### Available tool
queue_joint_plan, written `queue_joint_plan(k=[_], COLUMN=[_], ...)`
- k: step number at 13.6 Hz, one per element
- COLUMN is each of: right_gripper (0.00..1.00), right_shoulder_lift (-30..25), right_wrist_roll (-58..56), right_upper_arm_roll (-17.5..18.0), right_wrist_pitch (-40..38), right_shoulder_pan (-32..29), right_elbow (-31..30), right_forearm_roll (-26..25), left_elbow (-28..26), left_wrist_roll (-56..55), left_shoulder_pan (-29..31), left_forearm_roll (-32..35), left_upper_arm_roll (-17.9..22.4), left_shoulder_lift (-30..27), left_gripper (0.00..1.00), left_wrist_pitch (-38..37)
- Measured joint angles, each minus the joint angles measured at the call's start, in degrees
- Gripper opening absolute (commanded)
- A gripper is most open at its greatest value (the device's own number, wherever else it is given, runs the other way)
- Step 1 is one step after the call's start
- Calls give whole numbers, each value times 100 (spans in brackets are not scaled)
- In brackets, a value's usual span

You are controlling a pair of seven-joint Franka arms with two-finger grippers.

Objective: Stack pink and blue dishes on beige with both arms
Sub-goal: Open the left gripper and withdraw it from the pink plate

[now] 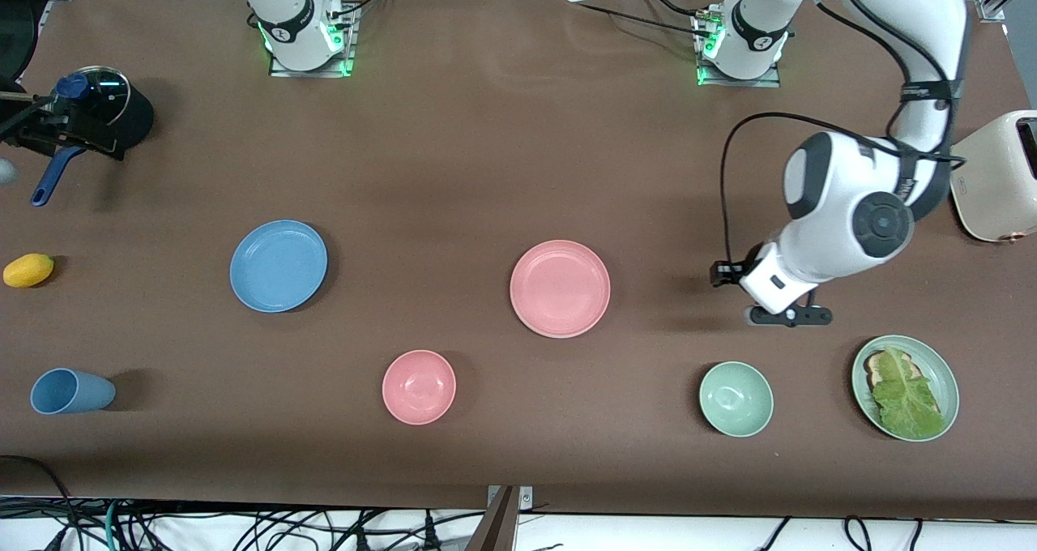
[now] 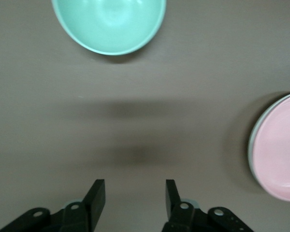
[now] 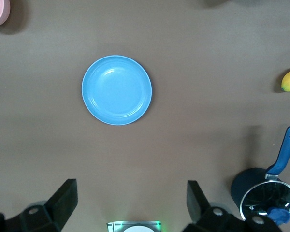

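Plates are lying flat on the brown table [image 1: 486, 154]: the pink plate [image 1: 560, 288] mid-table, the blue plate [image 1: 279, 266] toward the right arm's end. The rim of the beige plate is showing under the pink one. The left gripper [image 2: 135, 200] is hovering over bare table between the pink plate and the green bowl [image 1: 736, 399], fingers spread, holding nothing. The right gripper [image 3: 130, 200] is waiting high over the table near its base, jaws wide and empty, with the blue plate below.
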Motion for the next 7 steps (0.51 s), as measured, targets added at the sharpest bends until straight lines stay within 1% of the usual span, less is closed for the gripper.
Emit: queue_joint_plan(k=[5, 7], right_gripper=[100, 100], right_shoulder_lift=[7, 75], right_wrist_roll=[7, 9], right_upper_arm_roll=[-33, -60], right_wrist_pitch=[-7, -10], right_shoulder_pan=[-26, -180], right_elbow=[-2, -10], right_forearm_roll=[-59, -114], left_elbow=[99, 343], left_wrist_roll=[1211, 1347], left_shoulder_pan=[732, 923], left_forearm_roll=[0, 0], left_upper_arm_roll=[72, 87], left_shoulder_lift=[-22, -45], left_gripper=[62, 62], left_wrist_pitch=[-223, -726])
